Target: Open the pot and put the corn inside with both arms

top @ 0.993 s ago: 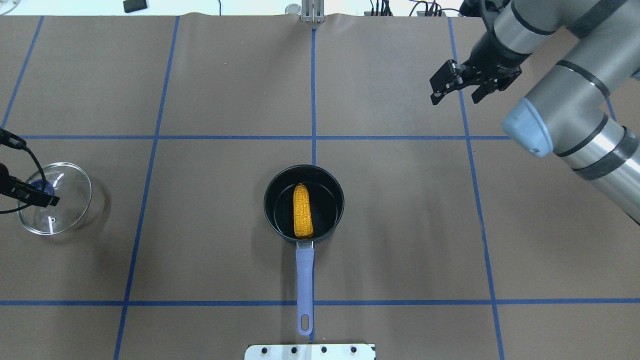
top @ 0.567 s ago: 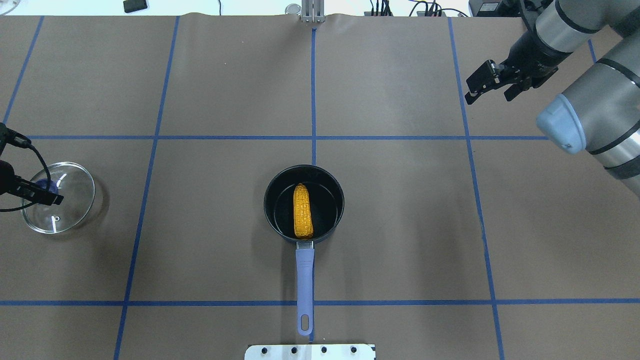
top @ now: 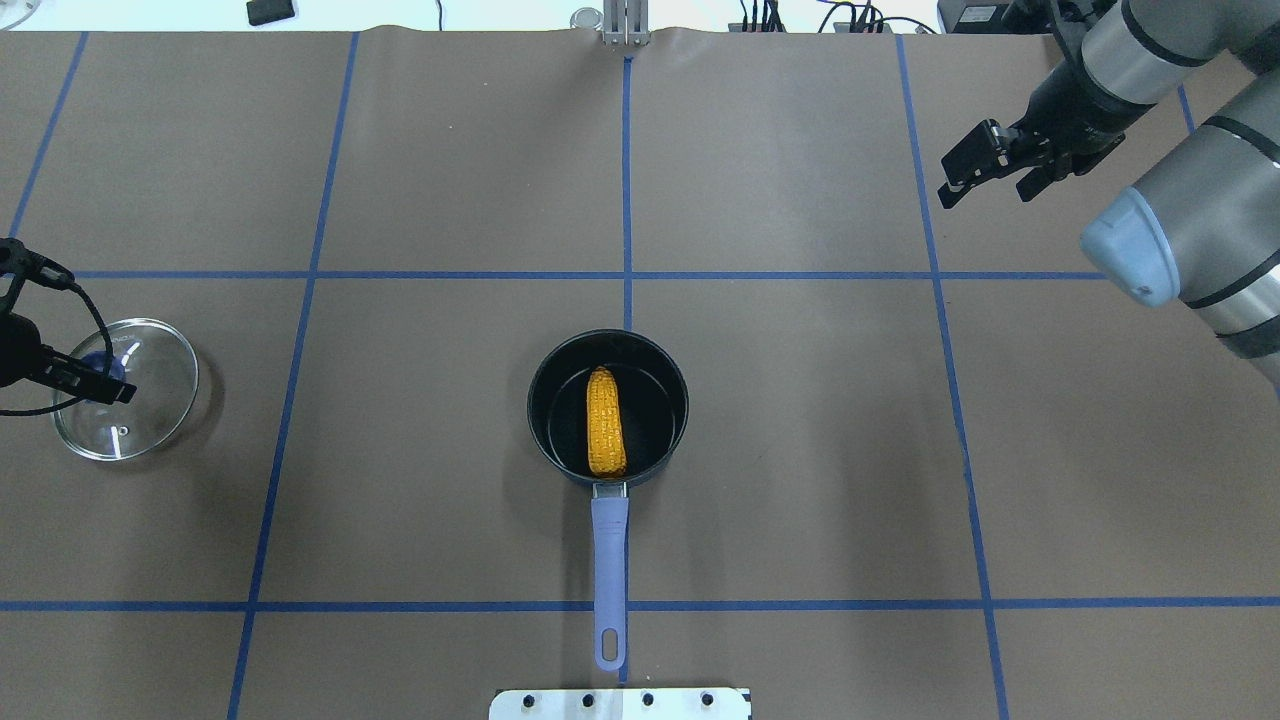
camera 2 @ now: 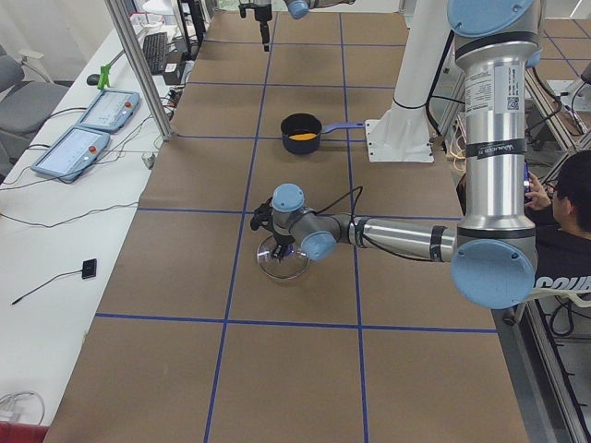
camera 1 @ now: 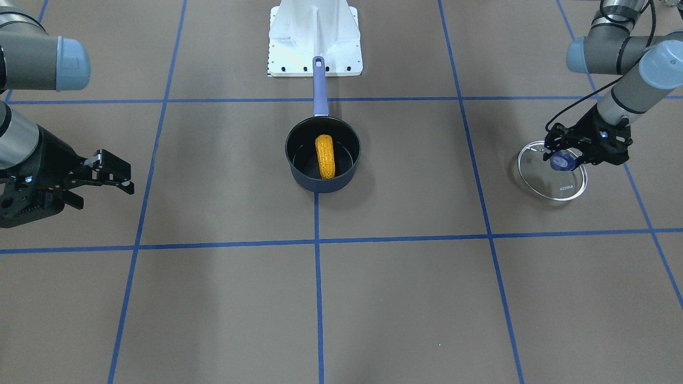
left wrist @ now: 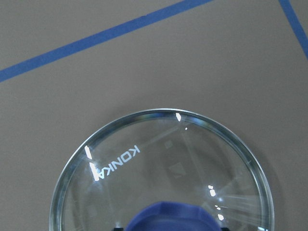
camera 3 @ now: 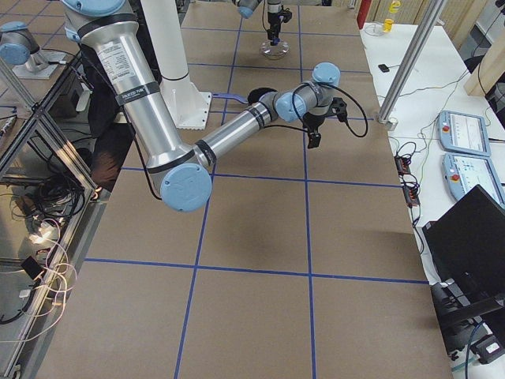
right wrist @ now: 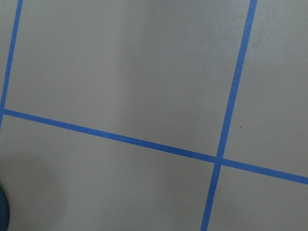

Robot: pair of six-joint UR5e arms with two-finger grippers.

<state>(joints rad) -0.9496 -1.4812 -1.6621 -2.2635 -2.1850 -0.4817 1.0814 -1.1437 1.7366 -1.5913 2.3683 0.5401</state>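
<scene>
Your table (top: 800, 450) is brown paper with a blue tape grid, and everything sits well spread out on it.

The right arm (top: 1190, 230) reaches out over the far right corner with nothing under it. The right gripper (top: 983, 192) hangs above the paper with its fingers spread apart and nothing between them. Its wrist cam only gets paper, tape and a sliver of the pot.

The left arm (camera 1: 629, 90) is stretched low toward the left end of the table. In the overhead view it's mostly cut off at the frame edge, so you only get a black tip and a cable there. The left gripper (camera 1: 561, 159) is clamped on the lid's blue knob (left wrist: 168, 219).

The pot (top: 657, 415) is dead centre, uncovered, with its long handle pointing back at the white base plate (camera 1: 315, 37).

The glass lid (top: 155, 385) is far off to the left, knob up. I honestly can't tell if it's resting on the paper or held just off it.

The corn (top: 605, 421) is inside the pot, lying in line with the handle. Its blunt end is against the handle-side wall and its tapered end points away.
</scene>
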